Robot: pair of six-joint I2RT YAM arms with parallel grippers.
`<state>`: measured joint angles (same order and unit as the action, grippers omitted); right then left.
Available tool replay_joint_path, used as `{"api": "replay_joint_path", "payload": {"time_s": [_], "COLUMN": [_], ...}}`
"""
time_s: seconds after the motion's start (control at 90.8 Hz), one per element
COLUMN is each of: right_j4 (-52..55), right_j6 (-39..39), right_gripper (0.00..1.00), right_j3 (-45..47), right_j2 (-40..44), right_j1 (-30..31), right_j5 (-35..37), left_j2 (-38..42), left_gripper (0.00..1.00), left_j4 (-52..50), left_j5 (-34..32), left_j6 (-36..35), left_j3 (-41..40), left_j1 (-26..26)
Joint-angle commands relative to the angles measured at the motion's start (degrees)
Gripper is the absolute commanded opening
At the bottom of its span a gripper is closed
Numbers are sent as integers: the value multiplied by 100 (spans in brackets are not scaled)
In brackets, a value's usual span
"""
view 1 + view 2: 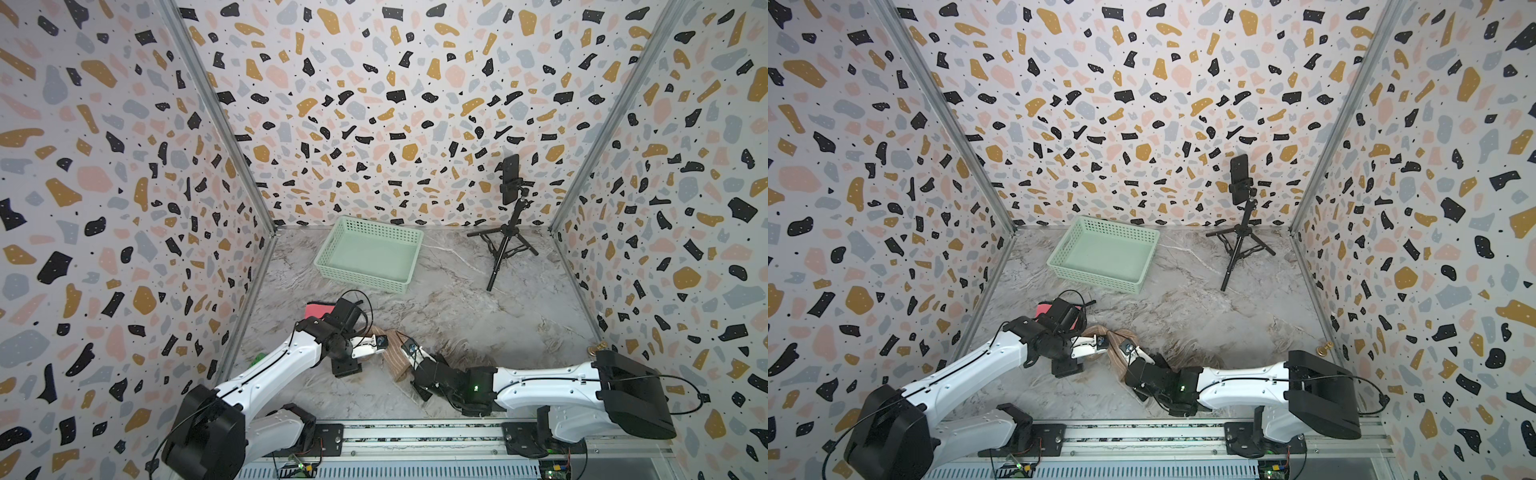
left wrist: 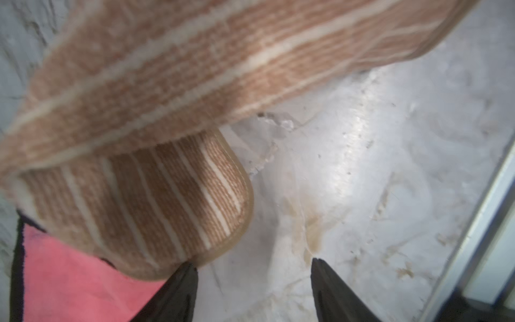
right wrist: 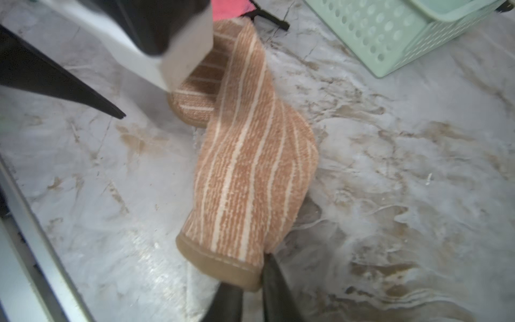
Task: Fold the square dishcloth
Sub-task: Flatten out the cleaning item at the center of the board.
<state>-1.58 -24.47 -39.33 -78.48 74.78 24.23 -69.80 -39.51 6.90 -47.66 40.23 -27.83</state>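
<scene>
Now my right pincer clamps the dishcloth's hem, cloth stretched toward the bench's back-left corner; left pincer gapes, its view showing a pink cloth beneath.

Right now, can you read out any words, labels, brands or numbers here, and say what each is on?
None can be read.
The striped dishcloth, pink cloth, green basket, phone and tripod show no lettering.
Any print on the small circuit boards at the near edge is too small to read.
</scene>
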Motion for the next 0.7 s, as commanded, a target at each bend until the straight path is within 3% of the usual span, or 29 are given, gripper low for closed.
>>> {"api": "replay_joint_path", "payload": {"time_s": [0.0,0.165,0.242,0.341,0.429,0.551,0.694], "right_j4": [54,877,1365,1794,1927,2107,1952], "right_j6": [-295,-663,-645,-609,-635,-790,-1226], "right_gripper": [0,0,29,55,72,76,75], "right_j3": [31,42,-41,-39,49,177,563], "right_j2": [603,720,543,470,660,1094,1670], "right_j1": [-516,-1706,-2017,-2176,-2170,-2178,-1984], "right_j5": [-228,-1042,-830,-248,87,236,-265], "left_j2": [-547,-937,-736,-436,-207,-284,-948], "left_gripper": [64,51,45,42,41,46,52], "left_j4": [994,955,882,741,570,636,731], "left_j5": [-290,-595,-544,-420,10,140,-1], "left_j6": [334,443,259,-35,-266,-557,-584], "left_j3": [164,519,456,333,194,57,281], "left_j1": [-67,-335,-494,-657,-699,-865,-907]}}
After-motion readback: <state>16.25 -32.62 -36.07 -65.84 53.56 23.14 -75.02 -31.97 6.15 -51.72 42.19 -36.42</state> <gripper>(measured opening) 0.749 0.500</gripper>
